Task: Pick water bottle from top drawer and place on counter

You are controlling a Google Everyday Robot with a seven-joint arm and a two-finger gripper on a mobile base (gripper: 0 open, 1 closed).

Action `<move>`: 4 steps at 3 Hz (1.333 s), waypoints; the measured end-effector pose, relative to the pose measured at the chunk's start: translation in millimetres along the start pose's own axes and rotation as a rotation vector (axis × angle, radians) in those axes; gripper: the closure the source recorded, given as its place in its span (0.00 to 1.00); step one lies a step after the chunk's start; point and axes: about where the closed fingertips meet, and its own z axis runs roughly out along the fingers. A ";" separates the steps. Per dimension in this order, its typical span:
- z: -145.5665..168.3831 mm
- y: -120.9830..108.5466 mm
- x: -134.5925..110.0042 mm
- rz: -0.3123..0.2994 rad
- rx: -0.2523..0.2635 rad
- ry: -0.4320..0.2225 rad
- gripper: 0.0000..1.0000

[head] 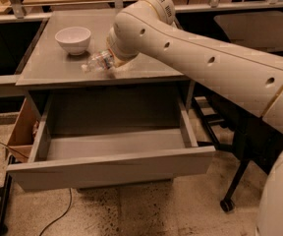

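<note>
Your gripper (114,63) sits low over the counter (48,58), almost wholly hidden behind the arm's (205,58) thick wrist, so you cannot tell its hold, nor whether it is open or closed. The water bottle (96,62) lies on its side on the counter, one end tucked under that wrist, near a white bowl (73,38). Below, the top drawer (107,168) stands pulled out, bare grey floor showing.

End effector (111,63) at water bottle (96,62), over counter (48,58); top drawer (107,168) open.

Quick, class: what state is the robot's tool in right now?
The tool: at the water bottle, over the counter; open or closed cannot be told.
</note>
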 end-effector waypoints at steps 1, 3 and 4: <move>0.3 -4.6 -2.9 -0.023 0.014 0.003 0.61; -1.2 -6.5 -6.5 -0.049 0.026 0.009 0.14; -4.2 -1.8 -8.5 -0.057 0.030 0.005 0.00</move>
